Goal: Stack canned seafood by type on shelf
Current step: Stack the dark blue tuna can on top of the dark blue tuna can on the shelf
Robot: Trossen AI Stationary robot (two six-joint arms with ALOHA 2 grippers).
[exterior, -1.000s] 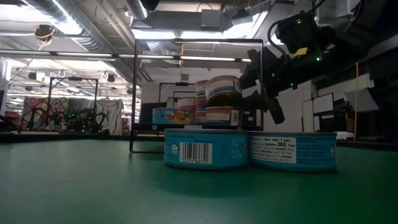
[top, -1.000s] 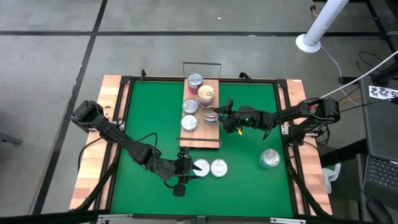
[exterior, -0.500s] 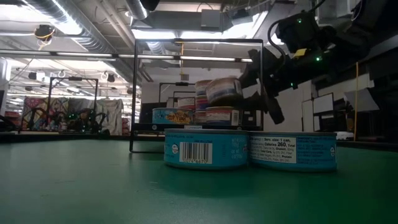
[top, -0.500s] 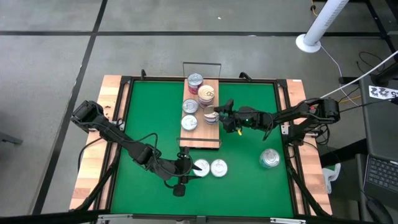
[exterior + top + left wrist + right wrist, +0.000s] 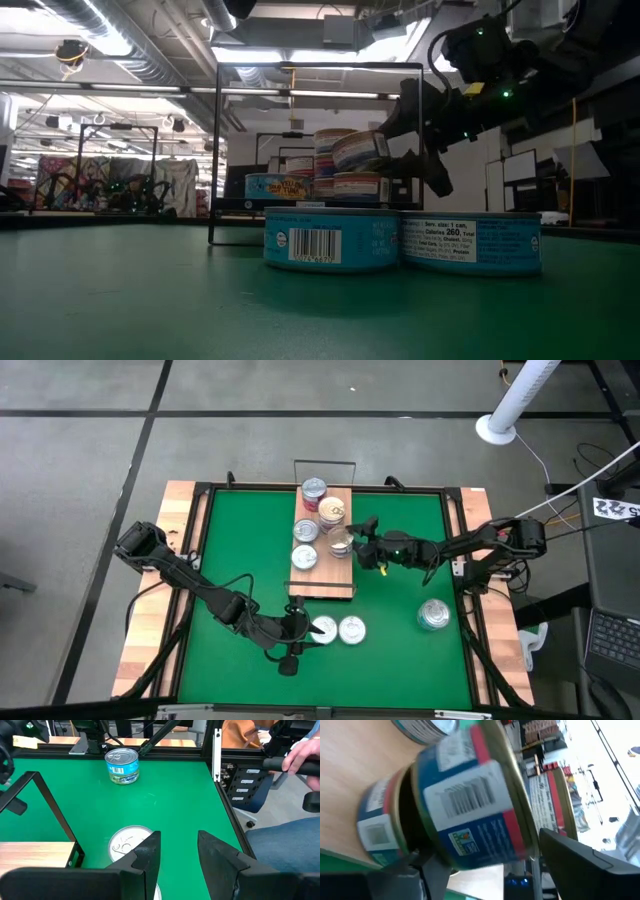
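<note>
High view: my right gripper (image 5: 352, 543) sat at the shelf (image 5: 322, 584), jaws spread wide around a tilted tin (image 5: 341, 544).

Low view showed that tin (image 5: 358, 152) leaning askew on a matching one beneath, my dark fingers beside it, not clamping. Left wrist view: my left gripper (image 5: 178, 851) hovered over the green mat (image 5: 165, 795) near the shelf's end, jaws partly apart and holding nothing, above a silver tin (image 5: 129, 842); a blue-labelled can (image 5: 122, 765) stood well apart. Right wrist view: the red-and-blue tin (image 5: 470, 805) filled the frame, tipped over its twin.
</note>
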